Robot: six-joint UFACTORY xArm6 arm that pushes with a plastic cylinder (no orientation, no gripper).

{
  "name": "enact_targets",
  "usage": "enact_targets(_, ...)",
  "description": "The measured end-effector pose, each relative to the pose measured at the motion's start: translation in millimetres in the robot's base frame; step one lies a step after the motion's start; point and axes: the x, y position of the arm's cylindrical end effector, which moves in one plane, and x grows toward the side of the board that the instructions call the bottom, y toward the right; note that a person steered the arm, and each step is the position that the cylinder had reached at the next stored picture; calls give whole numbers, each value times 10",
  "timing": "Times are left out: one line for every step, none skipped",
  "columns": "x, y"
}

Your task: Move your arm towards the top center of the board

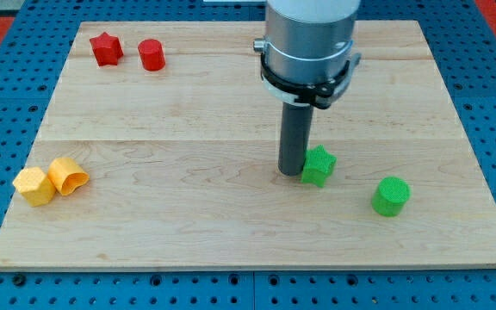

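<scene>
My tip (292, 172) rests on the wooden board (188, 112) a little right of centre and toward the near half, touching or just beside the left edge of the green star block (319, 165); there is no hand to spread or pinch, the arm ending in a plain dark rod; the rod stands upright, its long axis vertical, pointing straight down at the board. The step in hand appears to be the start of the travel toward the far centre; the next move calls for sliding the tip away from the viewer and slightly left, leaving the green star where it lies. Outward: a green cylinder (391, 196) lies to the right and nearer; a red star (106, 49) and red cylinder (151, 54) sit at the far left; two yellow blocks (50, 181), shapes unclear, touch at the near left.
</scene>
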Motion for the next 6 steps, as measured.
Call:
enact_targets(-14,265)
enact_targets(-53,662)
enact_targets(-75,613)
enact_targets(-588,127)
enact_targets(-1282,35)
enact_targets(-1857,-274)
